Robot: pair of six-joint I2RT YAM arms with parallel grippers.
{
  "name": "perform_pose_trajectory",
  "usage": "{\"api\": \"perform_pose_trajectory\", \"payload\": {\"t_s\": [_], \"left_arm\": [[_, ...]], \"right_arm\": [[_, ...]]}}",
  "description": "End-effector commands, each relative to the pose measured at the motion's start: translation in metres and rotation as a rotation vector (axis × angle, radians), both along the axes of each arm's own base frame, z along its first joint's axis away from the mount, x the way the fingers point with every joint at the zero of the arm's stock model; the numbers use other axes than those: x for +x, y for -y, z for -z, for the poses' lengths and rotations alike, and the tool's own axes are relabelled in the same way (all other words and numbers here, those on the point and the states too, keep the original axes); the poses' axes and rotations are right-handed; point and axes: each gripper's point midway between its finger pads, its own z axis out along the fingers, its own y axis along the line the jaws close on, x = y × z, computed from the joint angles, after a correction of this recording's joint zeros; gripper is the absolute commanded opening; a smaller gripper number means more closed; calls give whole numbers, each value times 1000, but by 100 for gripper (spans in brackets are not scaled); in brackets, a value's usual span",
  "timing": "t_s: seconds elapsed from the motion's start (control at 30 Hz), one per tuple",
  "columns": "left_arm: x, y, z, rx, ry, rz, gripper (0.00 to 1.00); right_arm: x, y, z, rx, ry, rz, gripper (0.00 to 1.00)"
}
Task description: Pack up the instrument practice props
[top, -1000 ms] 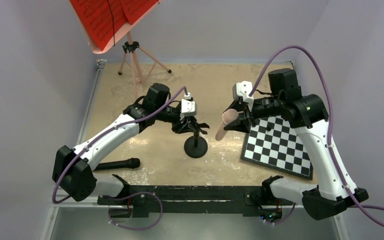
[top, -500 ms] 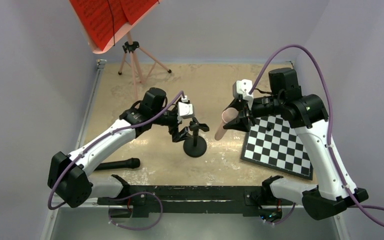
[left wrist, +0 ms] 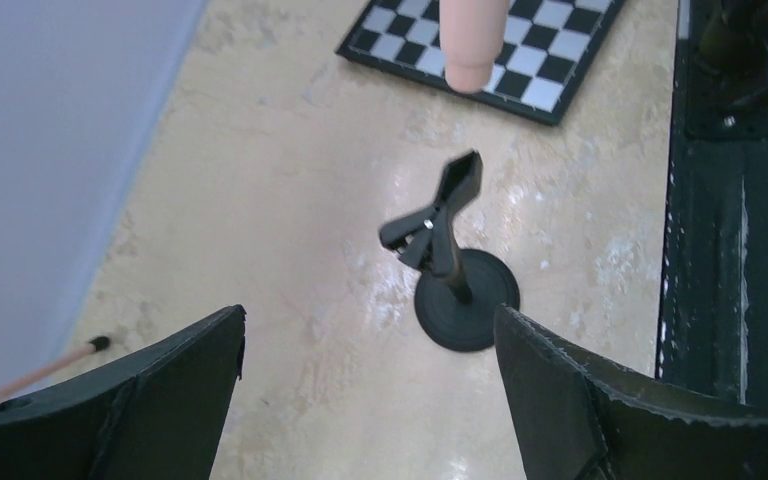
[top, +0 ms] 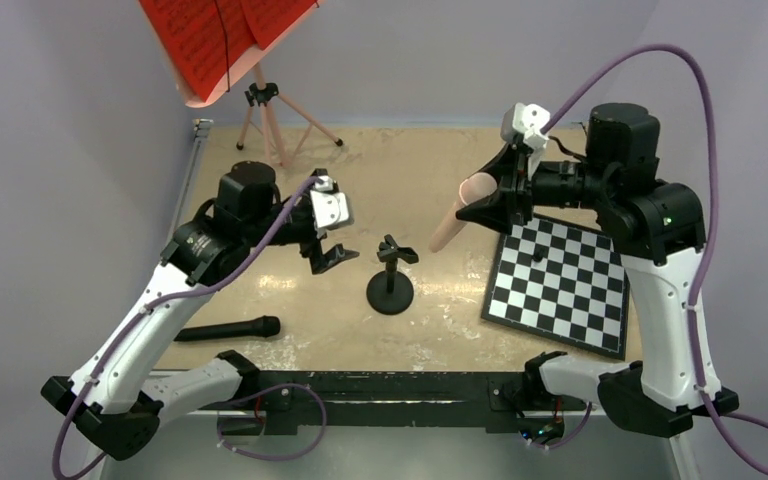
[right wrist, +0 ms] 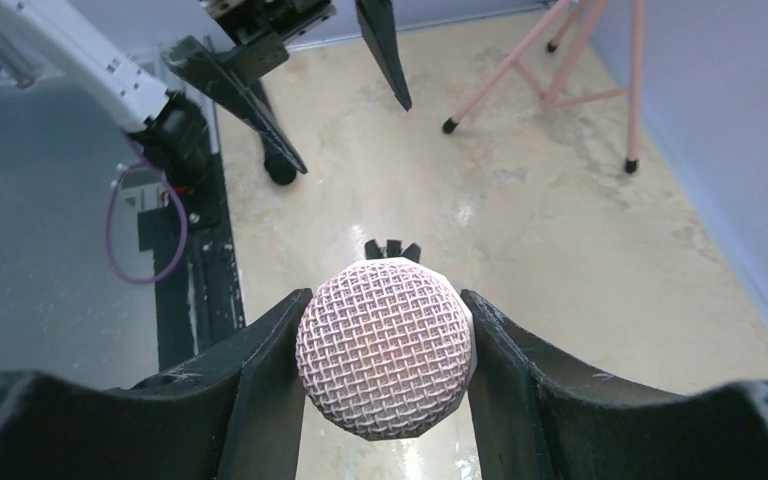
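My right gripper (top: pixel 490 200) is shut on the mesh head of a pink rod-shaped microphone (top: pixel 455 220), held in the air and slanting down to the left; in the right wrist view the head (right wrist: pixel 385 345) fills the gap between the fingers. A black stand with a clip top and round base (top: pixel 391 292) stands alone at mid-table. My left gripper (top: pixel 328 257) hovers open to its left, with nothing between its fingers (left wrist: pixel 160 400). A black microphone (top: pixel 228 328) lies near the front left. The pink music stand (top: pixel 265 110) with red pages (top: pixel 215 35) stands at the back left.
A black-and-white checkerboard (top: pixel 560 285) lies flat on the right, under and beside my right arm. Purple walls close in the left, back and right sides. A black rail (top: pixel 380 385) runs along the near edge between the arm bases.
My left gripper opened, let go of the black stand's clip and drew back to the left. My right gripper lifted the pink microphone up and away from the stand.
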Motion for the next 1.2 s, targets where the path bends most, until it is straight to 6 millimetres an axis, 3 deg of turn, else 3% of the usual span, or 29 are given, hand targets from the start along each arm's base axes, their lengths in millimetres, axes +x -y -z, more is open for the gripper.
{"api": "perform_pose_trajectory", "payload": {"t_s": [0.0, 0.17, 0.3, 0.4, 0.53, 0.77, 1.03, 1.17], "left_arm": [[7, 14, -68, -114, 26, -10, 99], [15, 47, -143, -362, -24, -2, 93], [5, 81, -165, -459, -35, 97, 89], [7, 102, -160, -426, -31, 149, 86], [23, 114, -152, -412, -21, 86, 82], [36, 115, -146, -373, -11, 38, 62], [30, 115, -155, -390, -5, 64, 62], [28, 119, -148, -359, -30, 92, 48]], "right_arm": [[29, 0, -48, 146, 23, 177, 0], [50, -11, -89, 357, 46, 220, 0], [56, -23, -94, 444, -42, 183, 0], [59, -30, -96, 476, -94, 157, 0], [58, -36, -100, 496, -130, 114, 0], [53, -42, -90, 488, -178, 53, 0], [57, -42, -79, 476, -182, 72, 0], [58, -43, -77, 470, -188, 66, 0]]}}
